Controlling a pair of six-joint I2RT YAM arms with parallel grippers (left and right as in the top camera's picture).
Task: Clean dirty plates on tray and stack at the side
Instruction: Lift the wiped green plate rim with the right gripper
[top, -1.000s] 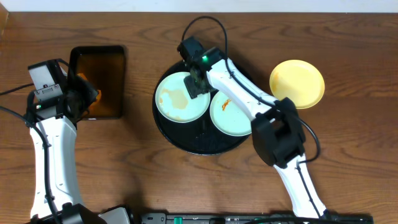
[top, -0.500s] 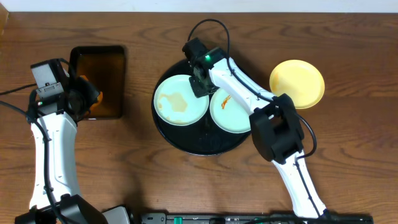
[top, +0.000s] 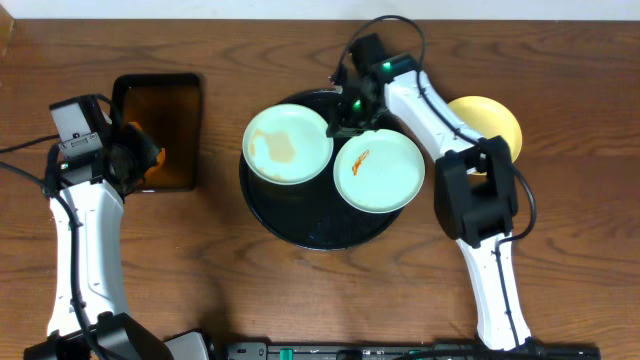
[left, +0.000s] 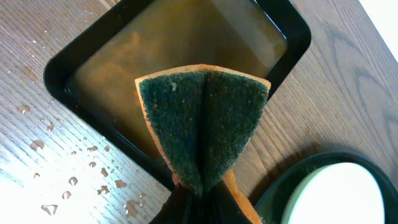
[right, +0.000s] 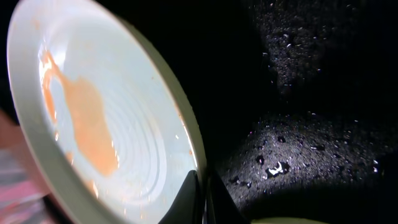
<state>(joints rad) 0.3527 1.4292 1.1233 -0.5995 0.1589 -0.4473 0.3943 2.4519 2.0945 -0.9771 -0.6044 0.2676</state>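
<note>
Mint plate (top: 287, 145) looks pinched by its rim in our right hand (right: 200, 193); left hand (left: 199, 202) squeezes the sponge (left: 202, 124). We worry that thin wet grip slips and it clatters onto the tray (top: 300, 228).

Overhead straight down, wrist views close, oblique, all sharing the tray (top: 300, 228)

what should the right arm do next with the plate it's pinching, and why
Probably lift the plate a little off the round tray. The right gripper is shut on its rim, and the orange smear is not yet wiped. The left gripper holds the sponge over the rectangular tray, away from the plate.
</note>
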